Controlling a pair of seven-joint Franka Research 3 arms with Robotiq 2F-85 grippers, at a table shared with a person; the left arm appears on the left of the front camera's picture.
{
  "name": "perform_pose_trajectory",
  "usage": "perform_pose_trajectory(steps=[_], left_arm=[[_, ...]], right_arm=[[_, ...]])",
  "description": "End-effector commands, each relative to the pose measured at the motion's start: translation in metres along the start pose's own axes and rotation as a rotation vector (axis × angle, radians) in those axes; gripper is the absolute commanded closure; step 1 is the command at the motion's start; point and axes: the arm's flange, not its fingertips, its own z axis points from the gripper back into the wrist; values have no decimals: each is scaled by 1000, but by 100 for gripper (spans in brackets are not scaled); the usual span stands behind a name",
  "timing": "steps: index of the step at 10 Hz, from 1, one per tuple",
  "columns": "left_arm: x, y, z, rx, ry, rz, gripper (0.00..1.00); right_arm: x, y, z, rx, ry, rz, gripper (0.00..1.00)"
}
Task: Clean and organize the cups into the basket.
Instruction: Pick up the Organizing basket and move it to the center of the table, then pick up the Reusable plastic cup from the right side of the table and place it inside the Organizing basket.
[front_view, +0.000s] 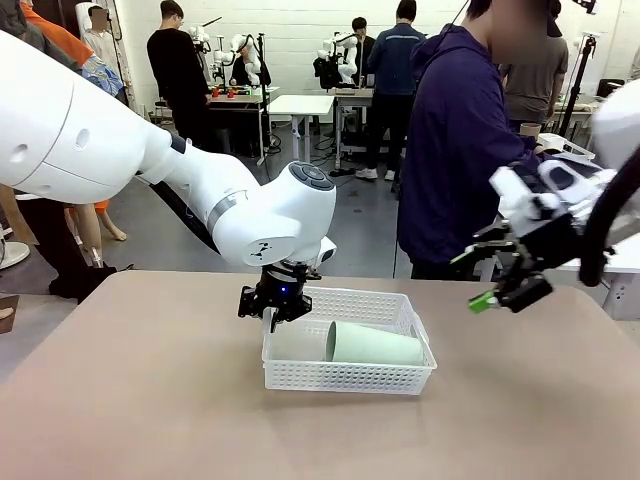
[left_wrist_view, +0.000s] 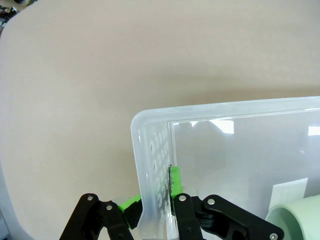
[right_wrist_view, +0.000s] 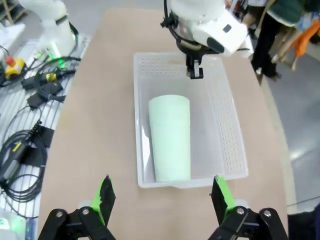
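**Left gripper pinches the basket wall, one cup lies inside**

The step in hand seems to be shifting or steadying the basket (front_view: 350, 378) by its short wall. I judge that the left gripper (left_wrist_view: 152, 197) should pull low and slowly, straight along the table (front_view: 150, 400), without lifting. The wall is thin plastic and may bend or slip out of the pads.

The jaws are pressed together on this wall, one green pad outside and the other inside (the lattice holes sit just between them). Deeper in the basket, beyond these fingers, the mint green cup (front_view: 375, 345) lies on its side. Its wider end, as far as I can tell, is turned toward the left gripper and does not touch it.

On the right, the right gripper (front_view: 505, 285) hangs above the table, past the opposite end of the basket. Its fingers are spread wide and hold nothing. From its wrist, the basket and the cup lie just ahead of the fingertips.
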Motion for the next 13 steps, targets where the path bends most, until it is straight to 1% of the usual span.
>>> perform_pose_trajectory(steps=[1,3,5,6,7,8,9,10,13], left_arm=[[-1,0,-1,1,2,2,100],[-1,0,-1,1,2,2,100],[-1,0,-1,1,2,2,100],[-1,0,-1,1,2,2,100],[-1,0,-1,1,2,2,100],[-1,0,-1,1,2,2,100],[-1,0,-1,1,2,2,100],[-1,0,-1,1,2,2,100],[-1,0,-1,1,2,2,100]], right_arm=[[-51,-5,24,25,-158,-28,0],[-101,-4,45,35,-276,-67,0],[-142,5,59,27,-363,-78,0],[-157,11,62,14,-385,-91,0],[-167,19,65,-8,-392,-106,0],[-168,26,69,-38,-385,-117,0],[-161,32,71,-106,-351,-144,0],[-175,26,69,9,-359,-125,0],[-175,26,69,9,-359,-125,0]])
